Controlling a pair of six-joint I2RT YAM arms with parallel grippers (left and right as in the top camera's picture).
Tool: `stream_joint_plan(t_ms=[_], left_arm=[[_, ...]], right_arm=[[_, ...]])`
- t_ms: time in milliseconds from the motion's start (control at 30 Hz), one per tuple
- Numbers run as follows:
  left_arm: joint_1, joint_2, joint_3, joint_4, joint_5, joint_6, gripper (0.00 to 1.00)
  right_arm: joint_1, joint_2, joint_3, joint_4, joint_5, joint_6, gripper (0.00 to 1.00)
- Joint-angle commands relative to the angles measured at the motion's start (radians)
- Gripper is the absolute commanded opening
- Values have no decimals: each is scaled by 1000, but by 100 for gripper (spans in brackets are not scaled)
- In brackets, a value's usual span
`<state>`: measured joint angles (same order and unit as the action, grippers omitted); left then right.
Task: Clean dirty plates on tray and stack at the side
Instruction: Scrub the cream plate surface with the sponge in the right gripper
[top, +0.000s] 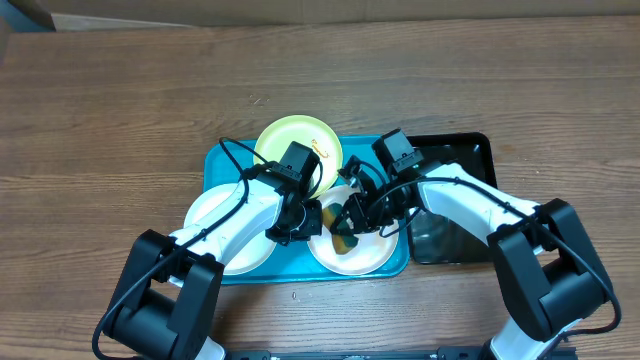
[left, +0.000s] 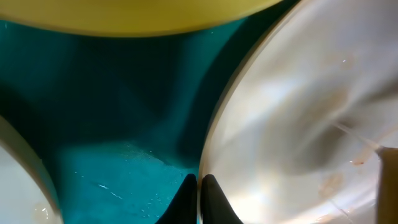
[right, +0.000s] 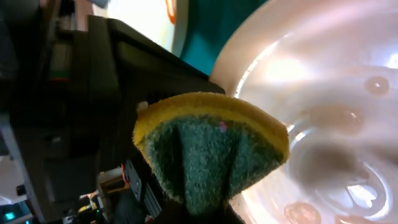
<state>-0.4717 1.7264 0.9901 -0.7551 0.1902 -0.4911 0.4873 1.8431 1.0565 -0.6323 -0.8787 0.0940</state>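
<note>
Squeezed tight in the right gripper (top: 353, 217), the sponge (right: 211, 149) hangs over the white plate (left: 298, 124) on the turquoise tray (left: 124, 112) — the left gripper (left: 199, 190) is closed on its rim — so scrubbing seems in hand, and next needs firm wiping strokes.

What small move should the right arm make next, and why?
Probably press the yellow-and-green sponge down on the round white plastic plate and rub: the right gripper holds it over that plate, and the left gripper pins the rim.
</note>
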Motion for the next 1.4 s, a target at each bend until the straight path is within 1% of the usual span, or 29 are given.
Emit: stream_joint_plan(t_ms=[0,67,100,200,333,700,767,867,1133,1233,1367], left_arm=[[-6,13,11,-5,-6,16,4],[-6,13,11,-5,-6,17,4],[-6,13,11,-5,-6,17,4],[-6,13,11,-6,-6,17,4],[-6,13,11,-6,-5,16,4],[-6,13,13,-11,2,25,4],[-6,13,14,-15,2,28,4],[-5,13,14,-15,2,27,4],[-5,13,14,-14,2,27,4],[-5,13,14,-14,2,27,4],[-5,13,14,-15,2,32,4]], right_arm=[[9,-14,-10,0,137,80,4],[17,-14,-10,-4,231,119,4],[21,-14,-10,-1,238,125,4],[30,-14,-10,3,238,131,4],[36,-14,-10,8,208,220,4],[94,20,-10,37,229,250,4],[94,20,-10,31,244,276,4],[85,20,-10,14,303,351,4],[87,20,-10,9,324,359,4],[87,20,-10,-6,357,402,4],[85,21,-10,-5,350,408,4]])
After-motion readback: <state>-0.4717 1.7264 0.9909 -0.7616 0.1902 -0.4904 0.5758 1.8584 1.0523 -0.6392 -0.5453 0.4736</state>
